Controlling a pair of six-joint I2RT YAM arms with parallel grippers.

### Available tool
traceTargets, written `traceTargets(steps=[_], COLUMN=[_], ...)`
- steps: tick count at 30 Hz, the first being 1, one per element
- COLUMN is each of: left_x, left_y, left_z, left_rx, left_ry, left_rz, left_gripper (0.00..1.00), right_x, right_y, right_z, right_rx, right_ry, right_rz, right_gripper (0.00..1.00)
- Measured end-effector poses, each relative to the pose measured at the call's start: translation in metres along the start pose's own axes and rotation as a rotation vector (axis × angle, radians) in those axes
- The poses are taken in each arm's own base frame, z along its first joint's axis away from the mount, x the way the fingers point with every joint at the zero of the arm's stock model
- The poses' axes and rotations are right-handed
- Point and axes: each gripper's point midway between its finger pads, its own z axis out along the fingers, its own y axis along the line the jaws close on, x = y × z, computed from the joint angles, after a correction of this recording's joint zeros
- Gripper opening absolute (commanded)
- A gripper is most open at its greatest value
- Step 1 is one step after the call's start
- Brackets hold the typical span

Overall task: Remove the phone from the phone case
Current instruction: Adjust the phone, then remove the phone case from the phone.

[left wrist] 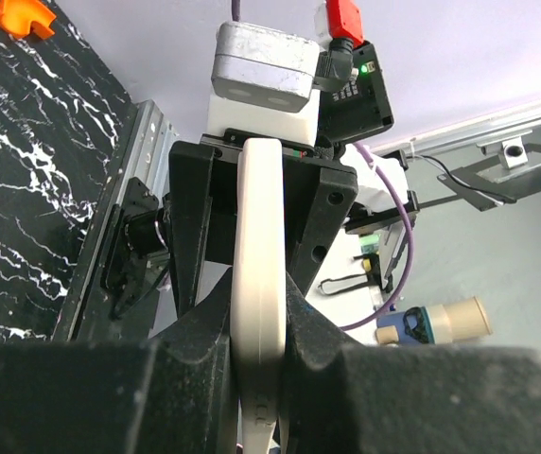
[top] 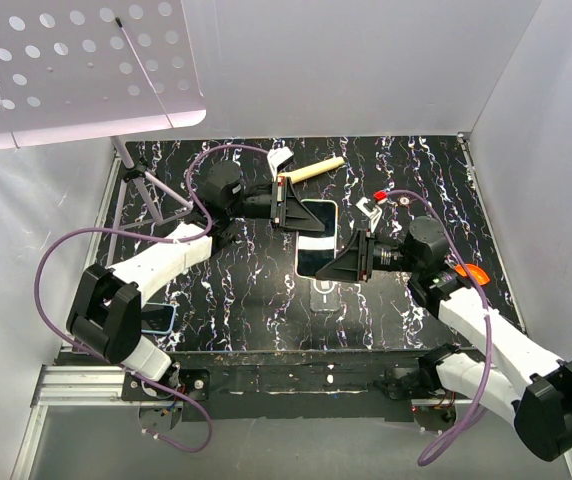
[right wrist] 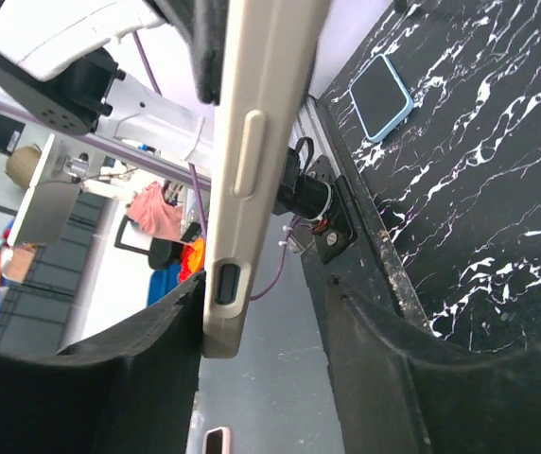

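Observation:
The phone (top: 318, 235), dark screen up, sits in a beige phone case and is held in the air over the middle of the table. My left gripper (top: 291, 212) is shut on its far end. In the left wrist view the case's rounded edge (left wrist: 259, 284) is pinched between the black fingers of that gripper (left wrist: 259, 369). My right gripper (top: 351, 262) is at the near end. In the right wrist view that gripper (right wrist: 266, 317) is open. The case's side with its buttons (right wrist: 252, 161) lies against one finger (right wrist: 110, 388), and the other finger (right wrist: 412, 378) stands apart from it.
A second phone in a blue case (top: 156, 318) lies at the near left by the left arm's base. A clear case (top: 323, 293) lies under the held phone. A wooden-handled tool (top: 313, 171) is at the back. An orange piece (top: 472, 272) is at the right. A tripod (top: 151, 195) stands back left.

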Motion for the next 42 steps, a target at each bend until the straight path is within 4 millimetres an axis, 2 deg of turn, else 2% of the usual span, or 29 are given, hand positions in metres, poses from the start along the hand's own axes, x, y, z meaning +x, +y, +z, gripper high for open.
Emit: traceTargets(steps=[3,7,13,19,24,33,42], left_x=[0.001,0.003,0.006,0.008,0.010,0.020,0.025], left_y=[-0.008,-0.007,-0.004,-0.011,-0.022,-0.059,-0.080], left_z=[0.002,0.002,0.002,0.001,-0.001,-0.012,-0.015], left_rx=[0.016,0.021,0.021,0.051,0.097,0.254,0.330], left_ry=[0.017,0.037,0.057,0.075,0.104,0.180,0.153], left_rz=[0.020,0.023,0.014,0.051,0.065,0.091,0.093], left_gripper=[0.00,0.00,0.00,0.00,0.00,0.00,0.00], right_x=[0.002,0.010,0.015,0.018,0.022,0.023,0.023], right_y=[0.007,0.013,0.019,0.022,0.030,0.060,0.078], right_z=[-0.004,-0.006,-0.006,-0.005,0.002,0.015,0.012], right_rx=[-0.017,-0.049,-0.093,-0.109,-0.118,-0.046,0.062], right_ry=[0.003,0.042,0.083,0.100,0.115,0.105,0.157], right_rz=[-0.056,-0.084,-0.099,-0.083,-0.140,-0.357,-0.444], right_gripper=[0.47,0.34,0.24,0.01,0.01,0.01,0.01])
